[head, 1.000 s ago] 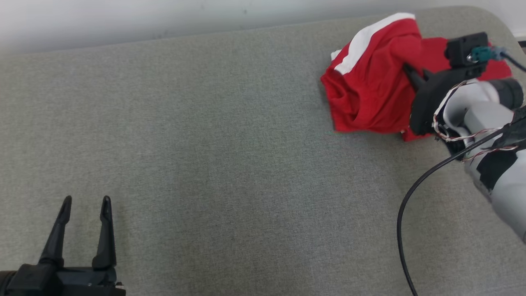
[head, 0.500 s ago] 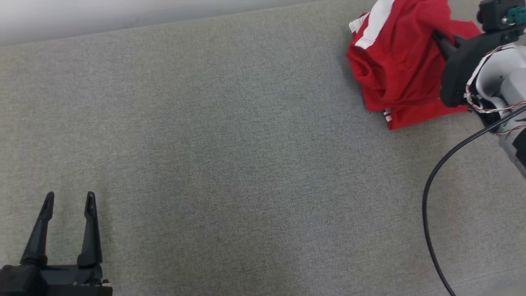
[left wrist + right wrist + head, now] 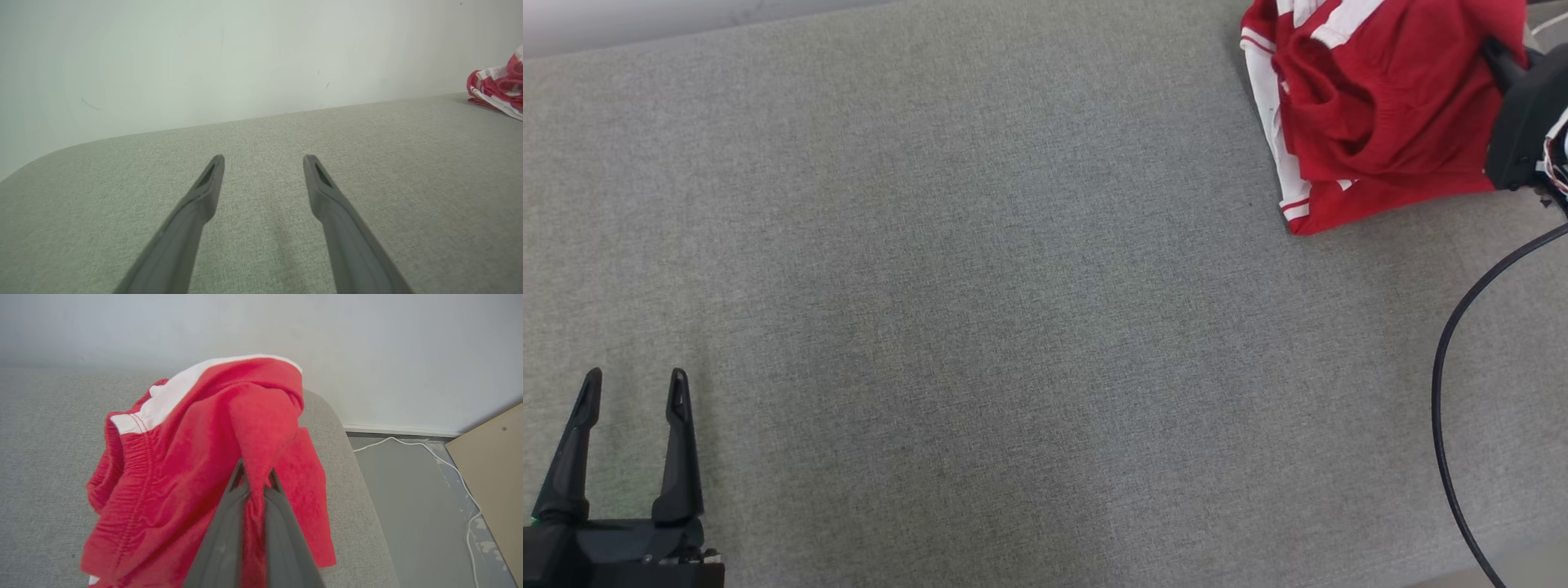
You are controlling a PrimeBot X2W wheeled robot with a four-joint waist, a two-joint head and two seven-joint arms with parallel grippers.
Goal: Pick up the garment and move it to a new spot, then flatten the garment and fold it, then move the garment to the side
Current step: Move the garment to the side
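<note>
A red garment with white stripes hangs bunched at the top right of the head view, its lower edge touching the grey cushioned surface. My right gripper is shut on a pinched fold of the garment, lifting it. In the head view the right gripper body stands at the right edge, its fingertips buried in the cloth. My left gripper rests open at the lower left, far from the garment, with nothing between its fingers. The garment shows at the far right in the left wrist view.
A black cable loops down from the right arm over the surface. The surface's rounded right end drops to a grey floor with a white cord and a tan board. A pale wall stands behind.
The head camera has shifted, moving the scene up and to the left. My right gripper has lifted the garment higher, so it hangs more and shows more white striping. The left gripper stays open.
</note>
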